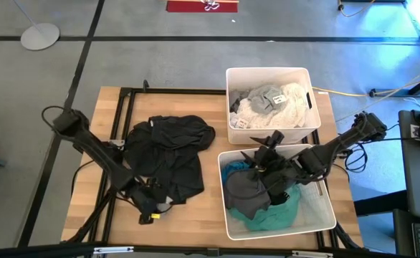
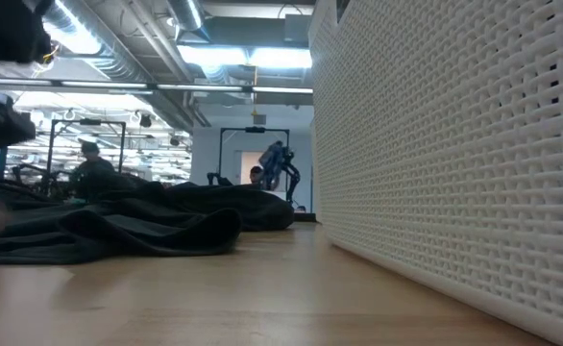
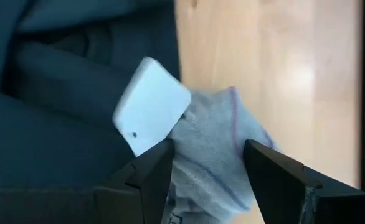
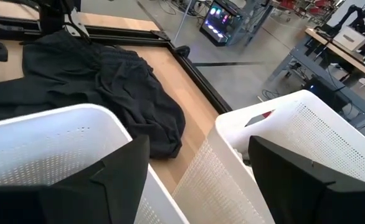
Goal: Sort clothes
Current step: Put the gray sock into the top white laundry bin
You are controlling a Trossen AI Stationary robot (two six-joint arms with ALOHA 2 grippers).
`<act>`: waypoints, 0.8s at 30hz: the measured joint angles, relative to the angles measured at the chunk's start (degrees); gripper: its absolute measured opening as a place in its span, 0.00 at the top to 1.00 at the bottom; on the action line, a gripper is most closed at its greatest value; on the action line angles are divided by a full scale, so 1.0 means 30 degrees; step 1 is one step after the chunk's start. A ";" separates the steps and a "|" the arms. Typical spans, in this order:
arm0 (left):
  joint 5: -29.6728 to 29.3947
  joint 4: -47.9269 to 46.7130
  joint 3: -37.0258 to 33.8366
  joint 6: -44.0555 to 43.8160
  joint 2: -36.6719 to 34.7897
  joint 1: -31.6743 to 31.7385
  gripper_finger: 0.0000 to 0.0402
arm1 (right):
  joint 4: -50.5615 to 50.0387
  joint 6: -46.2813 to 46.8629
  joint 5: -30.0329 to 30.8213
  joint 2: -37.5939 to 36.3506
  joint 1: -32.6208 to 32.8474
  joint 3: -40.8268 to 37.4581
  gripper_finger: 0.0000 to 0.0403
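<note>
The left claw (image 3: 204, 168) was open around a light grey sock (image 3: 210, 155) on the surface (image 1: 95, 129), while the right claw (image 1: 267, 159) hung open over the near bin (image 1: 317, 222).

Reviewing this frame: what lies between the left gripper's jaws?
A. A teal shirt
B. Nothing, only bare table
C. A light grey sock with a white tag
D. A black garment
C. In the left wrist view, the light grey sock with its white tag lies between the jaws of the left gripper, beside the dark garment on the wooden table.
</note>
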 joint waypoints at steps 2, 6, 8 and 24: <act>-0.0007 0.0228 0.0000 0.0020 0.0588 0.0004 0.53 | -0.0057 0.0000 -0.0009 0.0111 0.0000 0.0000 0.32; -0.0036 0.1059 0.0000 0.0432 0.1183 0.0010 0.55 | -0.0066 0.0015 0.0007 0.0564 0.0000 0.0000 0.32; -0.0032 0.1298 0.0000 0.0577 0.1226 0.0019 0.59 | -0.0076 0.0007 0.0009 0.0823 0.0000 0.0000 0.32; -0.0657 -0.1428 0.0385 0.1380 -0.3060 0.0474 0.96 | -0.0058 -0.2126 -0.2336 0.2042 -0.0124 0.1280 0.32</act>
